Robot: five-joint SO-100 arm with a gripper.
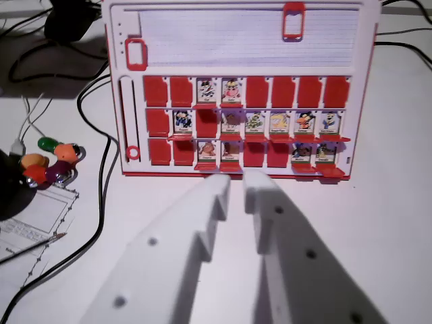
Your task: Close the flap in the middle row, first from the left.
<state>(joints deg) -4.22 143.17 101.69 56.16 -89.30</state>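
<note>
White tabletop with a red flip-board game lying on it, black cables and some colourful bits off to the wrist view's left. The middle-row, leftmost flap already looks flat and red, up and to the left of the fingers. Those are parted a little, holding nothing, tips just short of the board's near edge.
</note>
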